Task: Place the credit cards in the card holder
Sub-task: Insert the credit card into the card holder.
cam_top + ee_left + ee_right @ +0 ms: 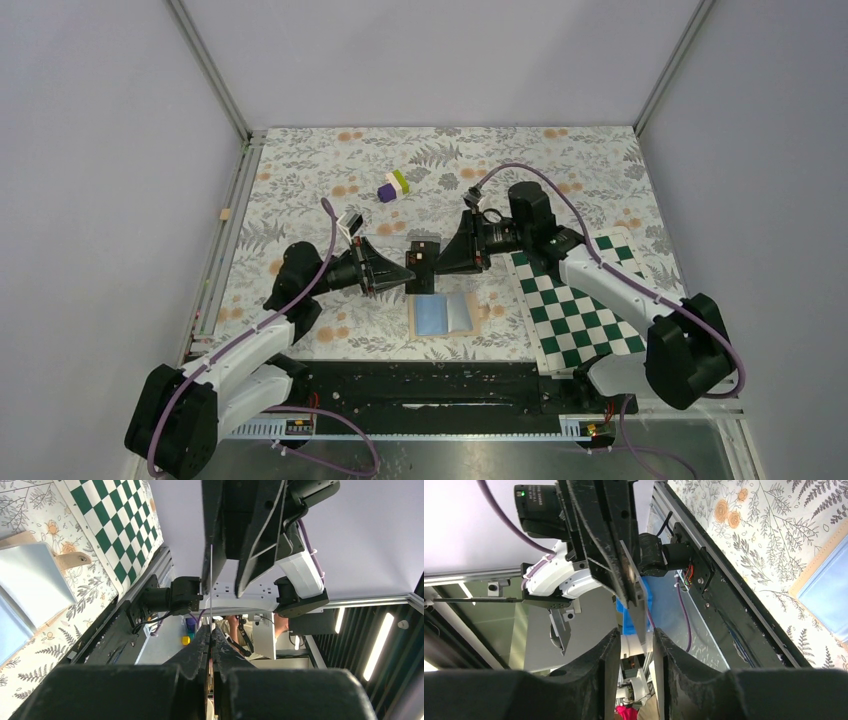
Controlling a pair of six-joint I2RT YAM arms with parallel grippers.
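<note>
Left hand [210,636]: fully closed. Its two fingers pinch one long side of a black credit card [631,587] and hold it up in the air, above the worktop.
Right hand [634,642]: it faces the left hand from the other side, with the fingers partly apart. The free long side of the card stands in the gap between them. In the right wrist view a little space shows on each side of the card, so this hand does not grip it.
Worktop [320,170]: it is covered with a cloth of fern and flower pattern.
Checkerboard [580,315]: green and white, it lies flat on the right part of the worktop, partly under the right arm.
Card holder [443,313]: it lies open on the worktop with the light blue inside up and a tan edge around it. It is just in front of the two hands, on the near side, apart from the card.
Block cluster [394,185]: purple, green and white, on the far side of the worktop, well apart from the hands.
</note>
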